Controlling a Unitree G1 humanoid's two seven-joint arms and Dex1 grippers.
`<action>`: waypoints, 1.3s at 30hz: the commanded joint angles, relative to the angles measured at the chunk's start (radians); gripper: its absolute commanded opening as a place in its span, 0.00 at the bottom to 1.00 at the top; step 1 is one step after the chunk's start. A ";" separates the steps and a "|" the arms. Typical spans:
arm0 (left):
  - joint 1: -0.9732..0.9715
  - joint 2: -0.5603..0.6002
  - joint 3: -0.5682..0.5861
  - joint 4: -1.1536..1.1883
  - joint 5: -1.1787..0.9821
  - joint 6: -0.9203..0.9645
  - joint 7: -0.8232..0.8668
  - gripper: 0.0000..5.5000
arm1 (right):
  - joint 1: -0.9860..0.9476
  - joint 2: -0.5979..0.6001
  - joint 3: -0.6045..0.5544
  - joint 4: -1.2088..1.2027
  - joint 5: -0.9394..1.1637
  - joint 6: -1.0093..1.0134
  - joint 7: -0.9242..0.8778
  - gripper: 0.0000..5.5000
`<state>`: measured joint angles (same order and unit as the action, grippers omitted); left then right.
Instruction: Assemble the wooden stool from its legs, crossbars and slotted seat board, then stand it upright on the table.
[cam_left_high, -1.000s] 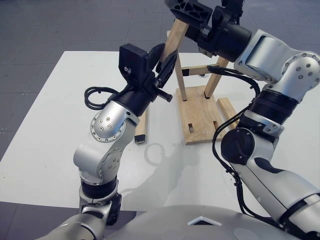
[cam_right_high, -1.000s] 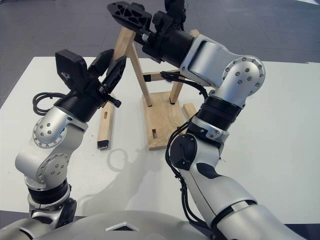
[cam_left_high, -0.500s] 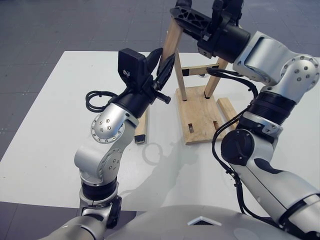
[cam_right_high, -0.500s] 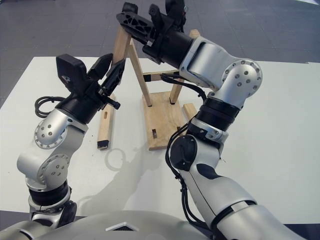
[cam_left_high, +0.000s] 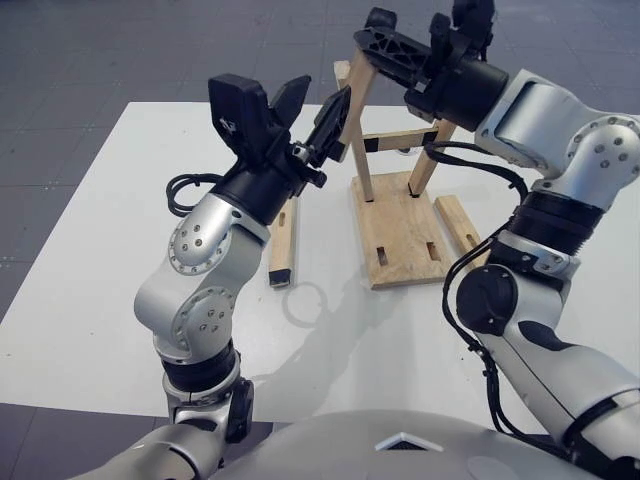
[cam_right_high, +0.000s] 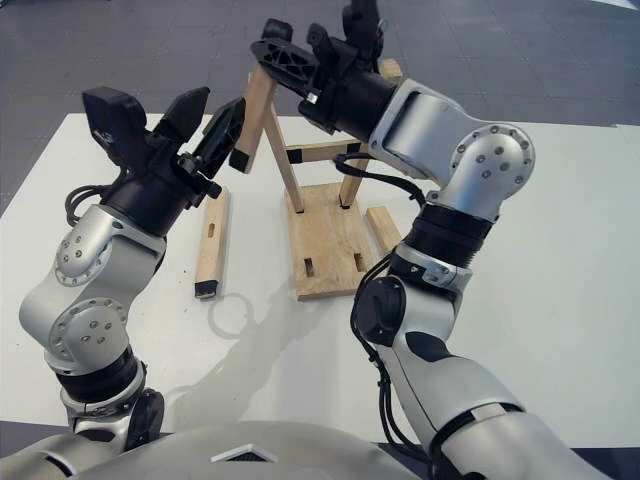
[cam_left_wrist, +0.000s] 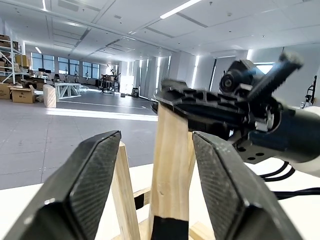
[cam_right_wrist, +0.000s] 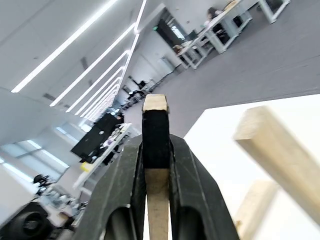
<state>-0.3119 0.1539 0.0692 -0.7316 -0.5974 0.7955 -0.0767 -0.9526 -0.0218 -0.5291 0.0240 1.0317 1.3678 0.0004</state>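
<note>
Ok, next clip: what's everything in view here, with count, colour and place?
table: one, white, under everything.
seat board: one, pale wood, flat on the table.
standing legs: two, pale wood, upright in the board's far slots.
crossbar: one, pale wood, joining the standing legs.
loose leg: one, pale wood, lying left of the board.
other loose leg: one, pale wood, lying right of the board.
held crossbar: one, pale wood, black end, tilted in the air.
right gripper: black, shut on the held crossbar.
left gripper: black, open and clear of it.
</note>
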 joint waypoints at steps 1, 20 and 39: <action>-0.003 0.011 0.004 -0.024 -0.023 0.042 0.021 0.48 | 0.095 -0.172 0.056 -0.182 -0.043 -0.033 0.052 0.07; 0.139 0.016 -0.090 -0.010 0.122 -0.041 0.044 0.48 | 0.914 -0.301 0.291 -0.105 -0.588 -1.093 0.513 0.07; 0.146 0.013 -0.108 -0.025 0.119 -0.039 0.045 0.48 | 0.952 -0.307 0.259 -0.222 -0.546 -1.088 0.432 0.07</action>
<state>-0.1651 0.1646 -0.0364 -0.7515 -0.4857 0.7550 -0.0262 -0.0225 -0.3201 -0.2646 -0.1965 0.5032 0.2851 0.4350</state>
